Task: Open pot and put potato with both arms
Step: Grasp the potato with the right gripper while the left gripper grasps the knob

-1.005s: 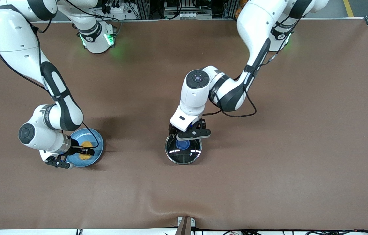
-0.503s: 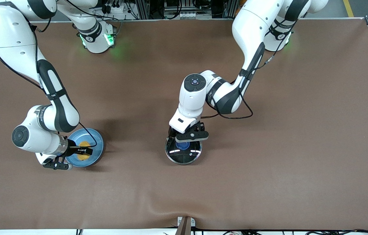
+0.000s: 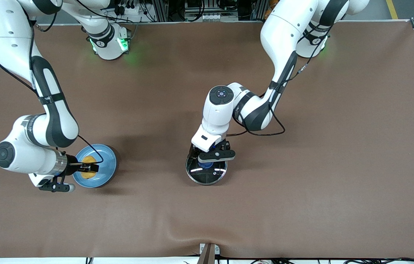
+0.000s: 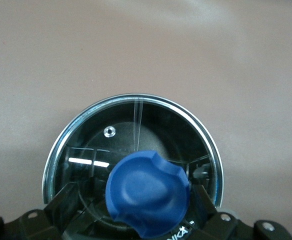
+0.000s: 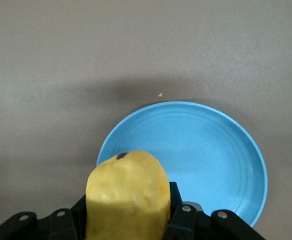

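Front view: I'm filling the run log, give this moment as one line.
right gripper: shut on potato, over plate | left gripper: open around lid knob | pot: lidded

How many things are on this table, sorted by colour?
Blue: 1, the plate
Yellow: 1, the potato, held by the right gripper over the plate
Black with blue knob: 1, the pot, lid on, left gripper open above it
Total: 3

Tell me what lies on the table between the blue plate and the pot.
Nothing: in the front view, only bare brown table cover lies between the blue plate and the lidded pot.
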{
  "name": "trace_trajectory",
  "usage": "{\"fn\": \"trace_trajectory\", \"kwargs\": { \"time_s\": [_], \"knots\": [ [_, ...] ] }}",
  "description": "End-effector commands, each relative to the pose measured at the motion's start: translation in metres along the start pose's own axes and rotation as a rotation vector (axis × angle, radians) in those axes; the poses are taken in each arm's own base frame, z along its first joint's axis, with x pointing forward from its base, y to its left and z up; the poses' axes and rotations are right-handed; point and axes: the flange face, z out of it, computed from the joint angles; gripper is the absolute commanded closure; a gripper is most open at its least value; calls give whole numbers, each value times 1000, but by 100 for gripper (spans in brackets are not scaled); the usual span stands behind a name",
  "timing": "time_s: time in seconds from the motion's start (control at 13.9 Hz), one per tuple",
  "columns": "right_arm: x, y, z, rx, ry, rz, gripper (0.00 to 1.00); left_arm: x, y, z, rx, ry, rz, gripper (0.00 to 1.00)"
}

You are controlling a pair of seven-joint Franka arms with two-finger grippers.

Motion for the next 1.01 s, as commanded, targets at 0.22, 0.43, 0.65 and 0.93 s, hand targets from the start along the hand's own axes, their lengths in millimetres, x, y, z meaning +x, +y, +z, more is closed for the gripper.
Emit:
{"fn": "trace_trajectory", "kwargs": {
  "time_s": [0.22,0.43,0.65,0.93],
  "knots": [
    [-6,-24,-32,10,3,-37,100,6,6,1,-19,52,-15,0],
    [-6,-27,-45,8,12,-44,100,1,8,5,-21,52,-7,0],
    [-5,-32,-56,8,0,-51,100,-11,11,17,14,72,29,0],
    [-5,-32,-55,7,-3,-58,100,-13,11,19,20,73,36,0]
  ]
}}
